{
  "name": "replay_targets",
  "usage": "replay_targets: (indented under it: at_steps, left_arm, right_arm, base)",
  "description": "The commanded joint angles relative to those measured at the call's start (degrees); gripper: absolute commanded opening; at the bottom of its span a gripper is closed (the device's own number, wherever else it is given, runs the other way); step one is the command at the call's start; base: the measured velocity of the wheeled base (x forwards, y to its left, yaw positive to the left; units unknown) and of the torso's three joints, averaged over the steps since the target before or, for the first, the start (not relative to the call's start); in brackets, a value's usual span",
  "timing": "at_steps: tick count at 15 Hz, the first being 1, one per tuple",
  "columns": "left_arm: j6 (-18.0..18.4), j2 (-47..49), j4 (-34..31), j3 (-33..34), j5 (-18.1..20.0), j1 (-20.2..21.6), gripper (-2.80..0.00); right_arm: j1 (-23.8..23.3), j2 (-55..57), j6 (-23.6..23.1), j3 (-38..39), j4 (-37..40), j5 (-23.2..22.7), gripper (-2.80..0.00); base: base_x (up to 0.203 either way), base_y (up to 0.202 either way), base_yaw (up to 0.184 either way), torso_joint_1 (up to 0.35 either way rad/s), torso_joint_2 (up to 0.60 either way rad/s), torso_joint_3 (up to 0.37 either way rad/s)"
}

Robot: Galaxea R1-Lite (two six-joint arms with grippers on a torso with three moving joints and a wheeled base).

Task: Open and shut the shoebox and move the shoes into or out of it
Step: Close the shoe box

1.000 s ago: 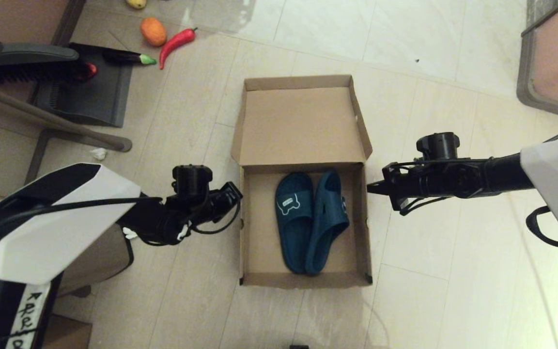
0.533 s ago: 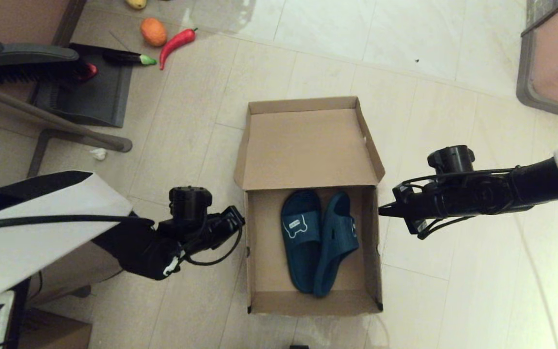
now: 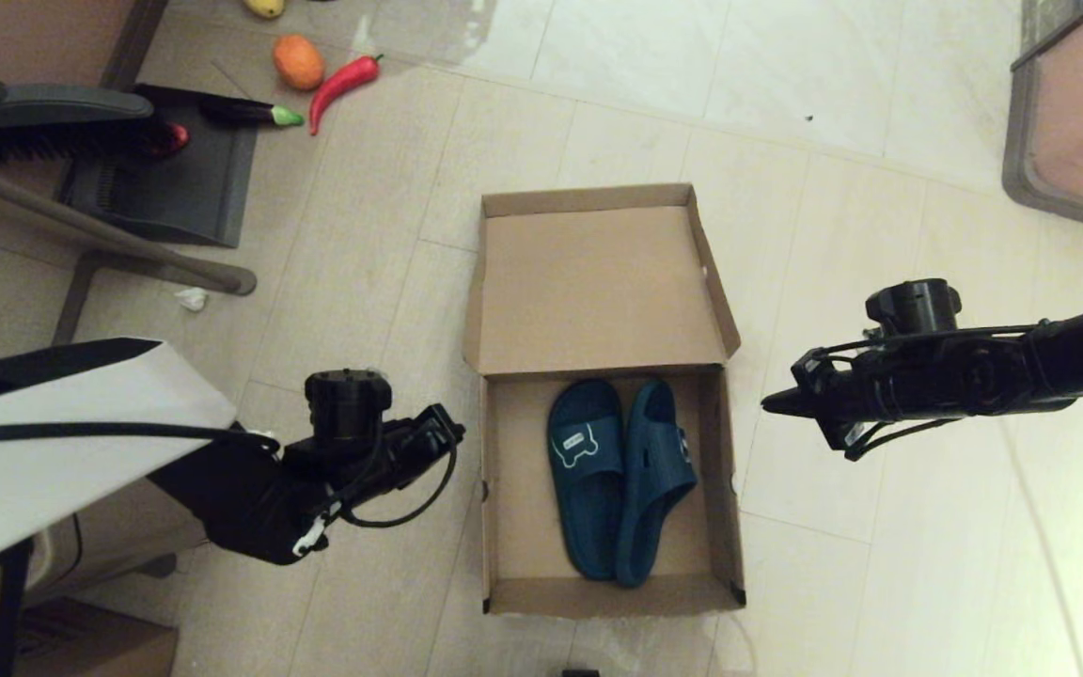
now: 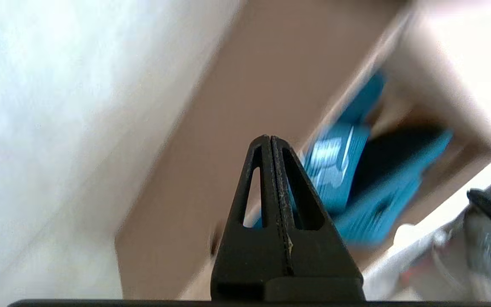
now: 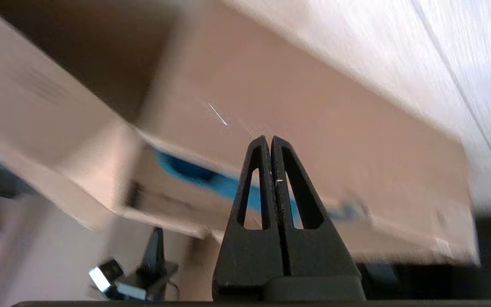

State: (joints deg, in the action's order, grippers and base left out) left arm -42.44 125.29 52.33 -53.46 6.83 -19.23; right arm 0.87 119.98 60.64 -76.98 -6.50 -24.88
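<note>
One shoebox (image 3: 609, 404) sits on the floor in front of the robot, lid flipped back flat behind the tray. Two shoes (image 3: 621, 475) lie inside, toward the tray's middle — the left one sole-down with its white emblem up, the right one tipped on its side and leaning against it, heels close to the near wall.

Left gripper (image 3: 443, 428) hangs just outside the box's left wall, near but apart from the cardboard; in the left wrist view its fingers (image 4: 271, 179) are pressed together, holding nothing. Right gripper (image 3: 776, 404) is off the right wall, a little further out, and its fingers (image 5: 270, 179) are also pressed together and empty.

Step in hand looks like either pulling the shoes out or closing the lid — can't say which. To take a shoe: spread the fingers first, come down over the wall, not through it, and pinch the strap of the flat shoe. To close: both grippers should reach behind the lid and push it forward evenly so the hinge doesn't twist.

Off to the far left: one dustpan (image 3: 165, 169), one red chili (image 3: 342, 83), one orange fruit (image 3: 297, 60).
</note>
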Motion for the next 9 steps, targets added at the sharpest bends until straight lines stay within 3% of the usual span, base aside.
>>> replay_targets:
  at_steps: [1,5,9]
  left_arm:
    - [-0.1,0.3,0.0,-5.1,0.4,3.7,-2.8]
    - [-0.1,1.0,-3.5,-16.5,4.2,6.9,-2.8]
    - [-0.2,8.8,-4.7,-34.0,5.3,7.1,-2.8]
  right_arm:
    - [-0.7,2.1,0.6,-4.3,-0.9,-0.7,-2.8]
    - [-2.5,7.6,0.9,-18.6,-1.5,-7.0,-2.8]
    - [-2.8,16.6,1.4,-34.0,-1.9,-8.8,-2.8]
  base:
    - [0.0,0.0,0.0,0.0,0.0,0.0]
    - [0.0,0.0,0.0,0.0,0.0,0.0]
    - [0.0,0.0,0.0,0.0,0.0,0.0]
